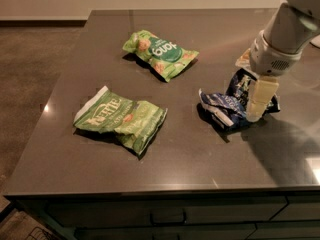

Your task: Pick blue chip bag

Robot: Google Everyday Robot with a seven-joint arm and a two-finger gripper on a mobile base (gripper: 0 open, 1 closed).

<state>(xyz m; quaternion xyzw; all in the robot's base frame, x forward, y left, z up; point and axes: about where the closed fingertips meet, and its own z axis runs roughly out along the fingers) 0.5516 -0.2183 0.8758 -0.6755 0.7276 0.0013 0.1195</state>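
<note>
The blue chip bag (227, 106) lies crumpled on the right side of the dark tabletop (200, 149), dark navy with white edges. My gripper (259, 103) hangs from the white arm that comes in from the upper right. It is down on the right part of the blue bag and hides that part. A light green Kettle bag (120, 118) lies at the front left. A green bag with a round dark-green logo (161, 53) lies at the back centre.
The table's front edge runs below the bags, with dark drawers (165, 216) under it. Its left edge drops to a brown floor (35, 84). One pale finger (244, 59) shows behind the gripper's wrist.
</note>
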